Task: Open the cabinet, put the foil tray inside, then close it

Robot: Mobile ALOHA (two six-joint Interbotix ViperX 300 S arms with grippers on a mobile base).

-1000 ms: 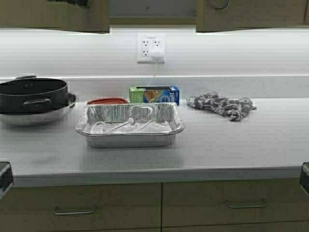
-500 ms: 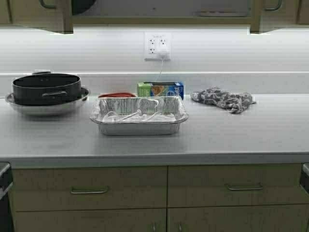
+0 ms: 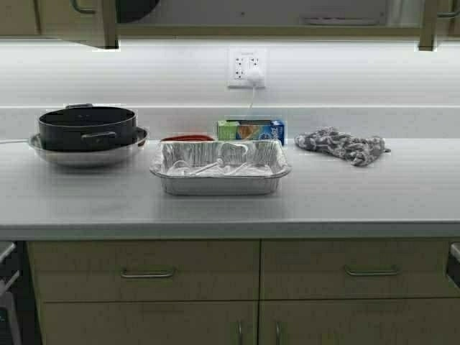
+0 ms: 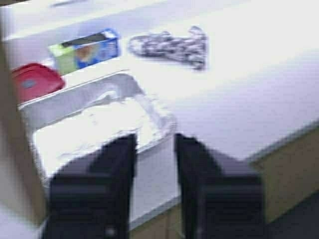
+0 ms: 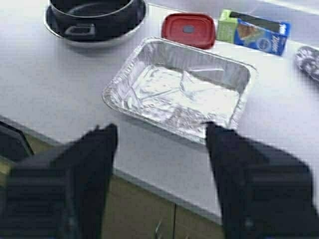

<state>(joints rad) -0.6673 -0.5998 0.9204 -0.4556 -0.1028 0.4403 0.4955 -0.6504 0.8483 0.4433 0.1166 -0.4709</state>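
On countertop (image 3: 359, 201): shiny crinkled foil tray (image 3: 220, 167), empty.

A pale grey countertop (image 3: 374, 201) carries a row of things. At its left a steel bowl (image 3: 88, 154) rests on it, then the foil tray (image 3: 220, 177) mid-counter, with a red lid (image 3: 188, 138) and a blue-green box (image 3: 251, 131) just behind, and a crumpled patterned cloth (image 3: 342, 144) to the right

black pot (image 3: 87, 126), red lid (image 5: 189, 30), grey cloth (image 3: 342, 144)
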